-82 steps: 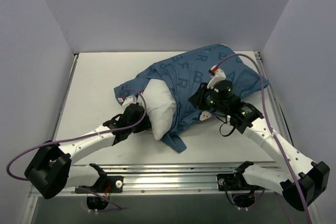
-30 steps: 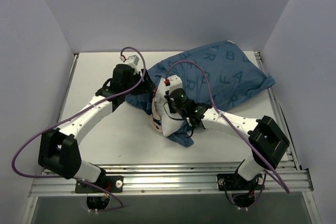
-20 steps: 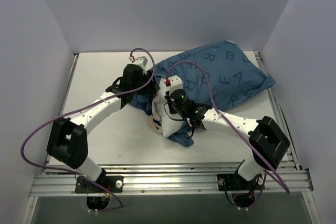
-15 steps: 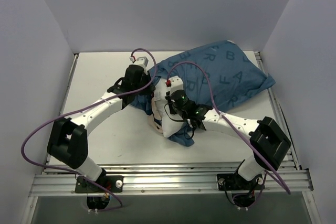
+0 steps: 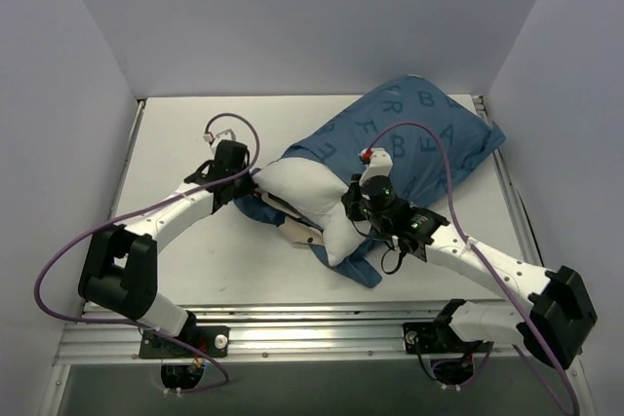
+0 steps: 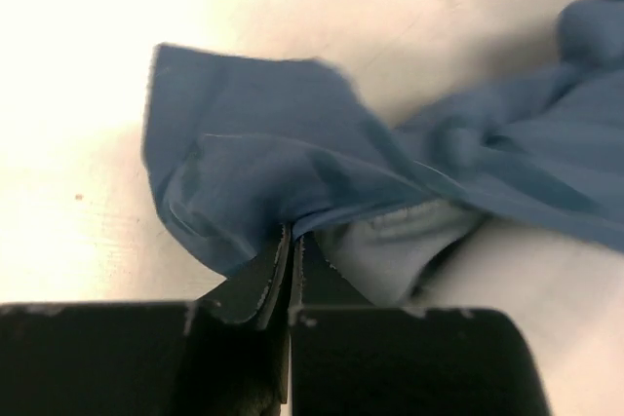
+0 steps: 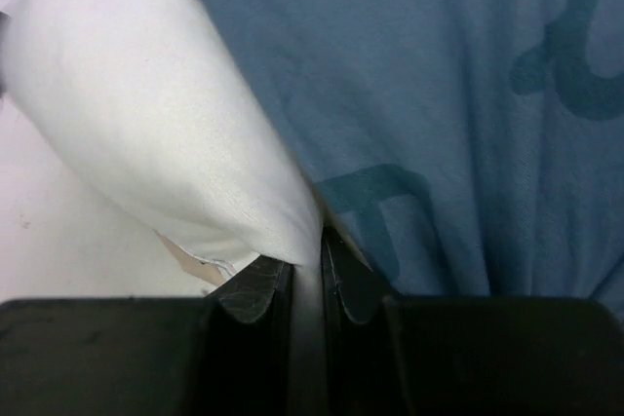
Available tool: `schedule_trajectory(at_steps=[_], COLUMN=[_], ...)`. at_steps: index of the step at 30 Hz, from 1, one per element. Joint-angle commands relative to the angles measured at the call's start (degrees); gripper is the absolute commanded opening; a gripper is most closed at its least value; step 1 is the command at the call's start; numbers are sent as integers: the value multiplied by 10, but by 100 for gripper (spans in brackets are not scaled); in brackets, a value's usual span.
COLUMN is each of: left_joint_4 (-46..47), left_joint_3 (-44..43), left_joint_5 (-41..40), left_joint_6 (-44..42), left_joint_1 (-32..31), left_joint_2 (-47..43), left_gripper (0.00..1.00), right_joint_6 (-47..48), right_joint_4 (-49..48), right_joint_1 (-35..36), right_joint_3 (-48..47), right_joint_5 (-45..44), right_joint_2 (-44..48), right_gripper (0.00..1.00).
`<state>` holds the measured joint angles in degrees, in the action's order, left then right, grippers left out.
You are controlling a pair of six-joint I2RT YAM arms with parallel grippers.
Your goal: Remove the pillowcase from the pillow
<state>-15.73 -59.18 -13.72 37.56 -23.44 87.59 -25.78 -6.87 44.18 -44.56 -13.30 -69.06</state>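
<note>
The blue lettered pillowcase (image 5: 419, 133) lies bunched toward the table's back right and still covers the far part of the white pillow (image 5: 297, 192), whose near end bulges out bare. My left gripper (image 5: 253, 185) is shut on the pillowcase's open edge at the pillow's left. In the left wrist view the jaws (image 6: 292, 241) pinch a fold of the blue pillowcase (image 6: 253, 143), paler inside. My right gripper (image 5: 348, 206) is shut on the pillow, with the pillowcase right beside it. In the right wrist view, a fold of white pillow (image 7: 146, 114) runs between the shut jaws (image 7: 307, 260) beside the pillowcase (image 7: 458, 94).
A small tag (image 5: 295, 231) sticks out at the pillow's near corner. The white table (image 5: 175, 241) is walled on three sides. A metal rail (image 5: 312, 323) runs along the near edge. Purple cables loop over both arms.
My left gripper has shut on the pillowcase edge and drawn down-left. The right gripper has moved right, still holding the pillow. More white pillow now shows outside the blue cloth.
</note>
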Motion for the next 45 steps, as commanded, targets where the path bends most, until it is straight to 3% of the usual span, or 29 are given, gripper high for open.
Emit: schedule_trajectory(at_steps=[1, 6, 10, 14, 16, 17, 18, 19, 20, 21, 22, 24, 28, 31, 34, 38, 42, 45], left_joint_4=[9, 81, 157, 236, 236, 228, 214, 198, 163, 133, 114, 67, 82, 113, 137, 222, 289, 280], left_joint_3=[58, 95, 126, 158, 162, 164, 159, 152, 140, 110, 93, 57, -7, -36, -43, 10, 105, 165], left_joint_5=[-75, -9, 63, 114, 123, 121, 109, 99, 89, 81, 71, 72, 134, 232, 275, 332, 381, 366], left_joint_6=[51, 79, 89, 95, 91, 82, 74, 65, 41, 27, 13, -22, -56, -51, -37, 26, 89, 101], left_joint_1=[53, 63, 60, 54, 54, 54, 55, 55, 55, 57, 57, 58, 54, 38, 11, -36, -72, -127], left_joint_2=[-1, 56, 63, 11, -53, -77, -126, -151, -169, -198, -208, -212, -167, -92, -19, 21, -29, -108], left_gripper=[2, 2, 6, 20, 31, 37, 43, 59, 67, 73, 81, 85, 87, 89, 89, 86, 82, 82], right_joint_6=[-44, -50, 4, 44, 43, 37, 35, 33, 31, 28, 24, 13, -22, -44, -61, -53, -10, 35], right_joint_4=[115, 122, 89, 74, 74, 77, 95, 107, 119, 143, 156, 196, 239, 237, 183, 100, 49, 30], right_joint_1=[-35, -51, -53, -53, -54, -54, -53, -53, -54, -56, -57, -60, -84, -138, -206, -229, -214, -164], right_joint_3=[15, -1, -19, -26, -29, -30, -39, -44, -51, -59, -76, -94, -120, -115, -85, -59, -104, -138], right_joint_5=[-54, -32, 55, 207, 223, 219, 201, 188, 175, 149, 135, 91, -12, -16, 44, 115, 251, 270], right_joint_2=[59, 115, 132, 128, 133, 138, 149, 154, 164, 167, 168, 164, 140, 111, 81, 5, -91, -135], right_gripper=[0, 0, 0, 0, 0, 6, 25, 36, 44, 58, 66, 80, 90, 94, 95, 95, 94, 92])
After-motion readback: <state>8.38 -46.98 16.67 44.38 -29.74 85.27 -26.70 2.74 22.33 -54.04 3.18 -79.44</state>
